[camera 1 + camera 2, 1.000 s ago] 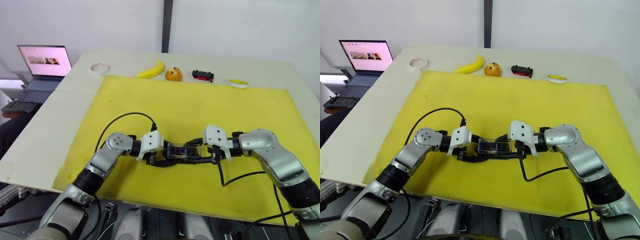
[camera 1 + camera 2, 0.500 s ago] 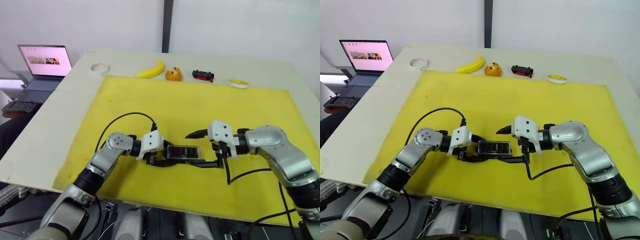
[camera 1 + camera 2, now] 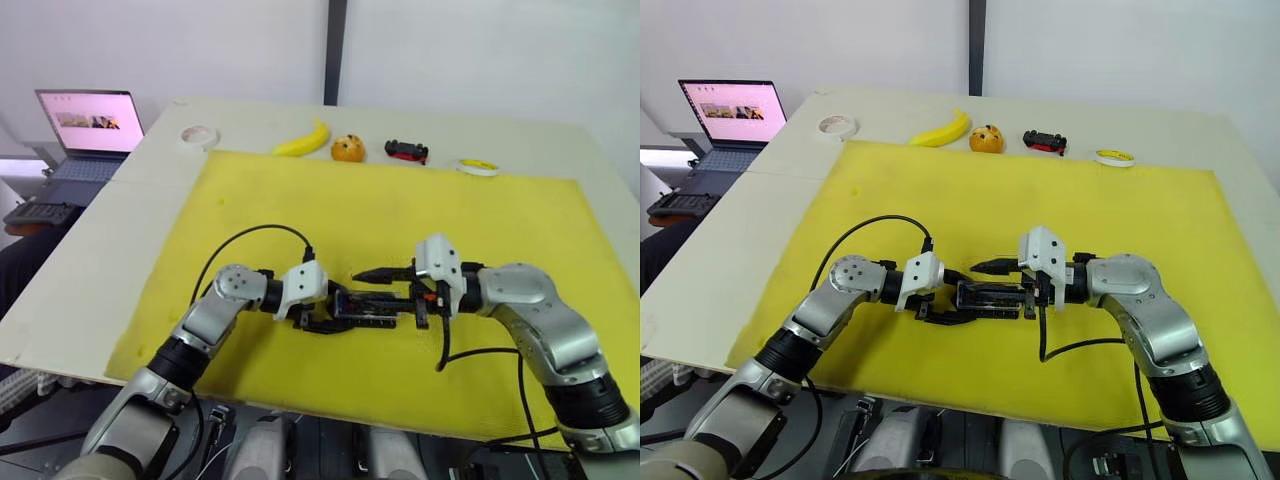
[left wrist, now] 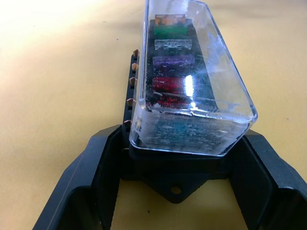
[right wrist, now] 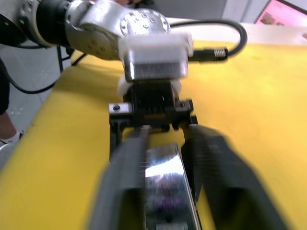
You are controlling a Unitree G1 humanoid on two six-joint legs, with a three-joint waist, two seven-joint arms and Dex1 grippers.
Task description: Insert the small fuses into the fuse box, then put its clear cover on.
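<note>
Fuse box [image 3: 362, 307] is lying on the mat [image 3: 400, 210], well back from its front edge, about midway across. Clear cover [image 4: 189, 76] is sitting on top of the fuse box; small fuses [image 4: 170, 62] are standing in a row under it. Left end effector [image 3: 322, 312] is flanking the box's left end, right end effector [image 3: 395, 290] its right end, fingers straddling the box. Mat is lying on the worktop [image 3: 90, 260]. Along the worktop's far edge, left to right: tape roll [image 3: 199, 136], banana [image 3: 302, 140], orange [image 3: 347, 149], toy car [image 3: 406, 151], second tape roll [image 3: 477, 167]. Laptop [image 3: 85, 135] is standing off the worktop's left side.
</note>
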